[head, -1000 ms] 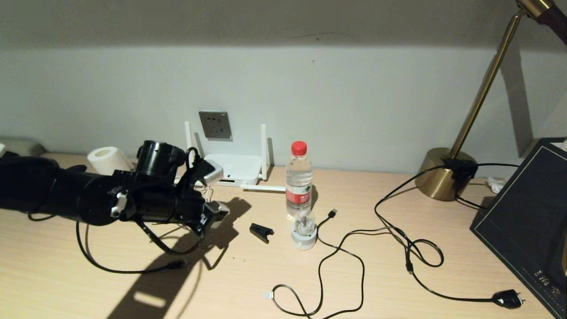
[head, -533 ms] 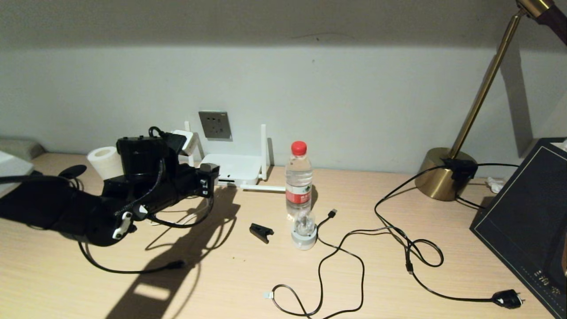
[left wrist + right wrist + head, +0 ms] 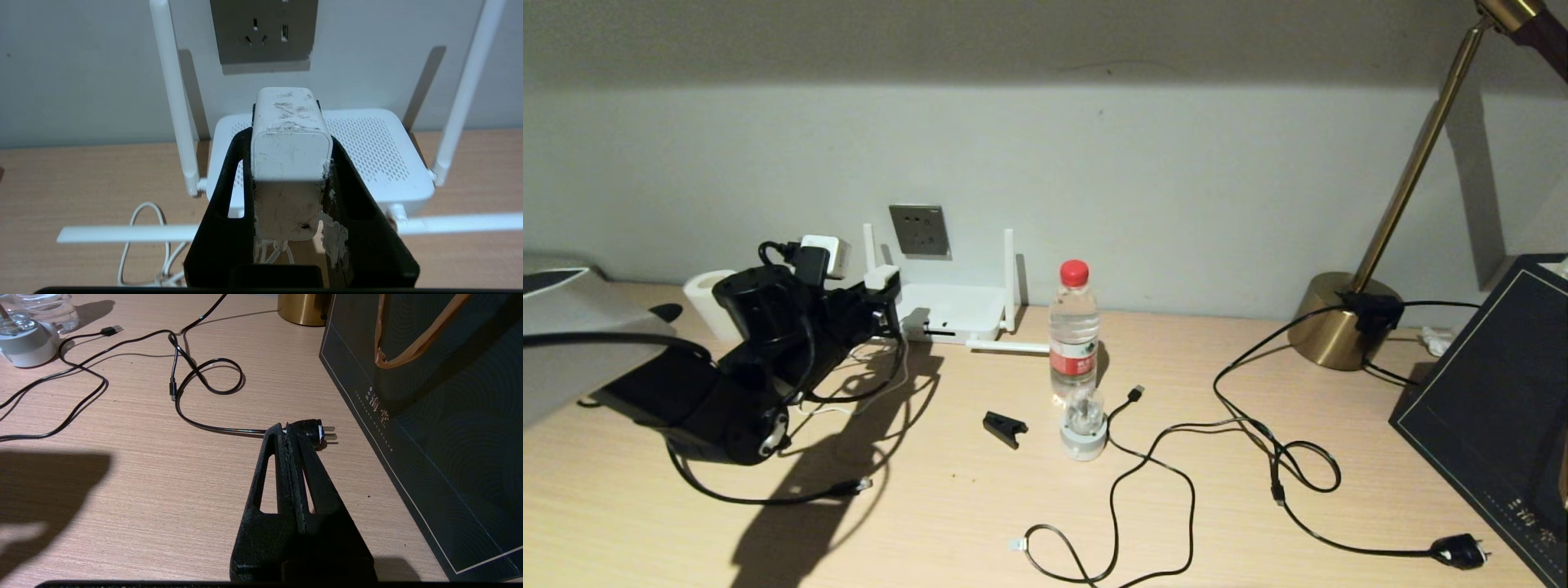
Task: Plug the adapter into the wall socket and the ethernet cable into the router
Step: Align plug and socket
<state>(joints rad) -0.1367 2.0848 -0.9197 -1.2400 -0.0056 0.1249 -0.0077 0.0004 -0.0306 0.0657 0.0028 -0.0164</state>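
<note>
My left gripper [image 3: 883, 282] is shut on the adapter [image 3: 291, 163], a scuffed white cube held between the black fingers [image 3: 222, 204]. Its thin white cord [image 3: 132, 241] hangs down to the table. In the left wrist view the adapter points at the wall, above the router [image 3: 367, 151] and a little below the grey wall socket [image 3: 263, 30], not touching it. From the head view the socket [image 3: 919, 230] sits just right of the gripper, above the router [image 3: 952, 312]. The ethernet cable [image 3: 768, 499] loops on the table under the left arm. My right gripper [image 3: 286, 432] is shut and empty, low over the table.
A water bottle [image 3: 1074, 327], a small white-based holder [image 3: 1083, 431] and a black clip [image 3: 1005, 428] stand mid-table. A USB-tipped cable [image 3: 1135, 393] and a mains-plug cord [image 3: 1458, 551] snake to the right. Lamp base [image 3: 1343, 318], dark bag [image 3: 1494, 408] and paper roll [image 3: 704, 296] edge the table.
The left arm has swung up and back toward the wall, carrying the adapter from low over the table to just in front of the socket and router.
</note>
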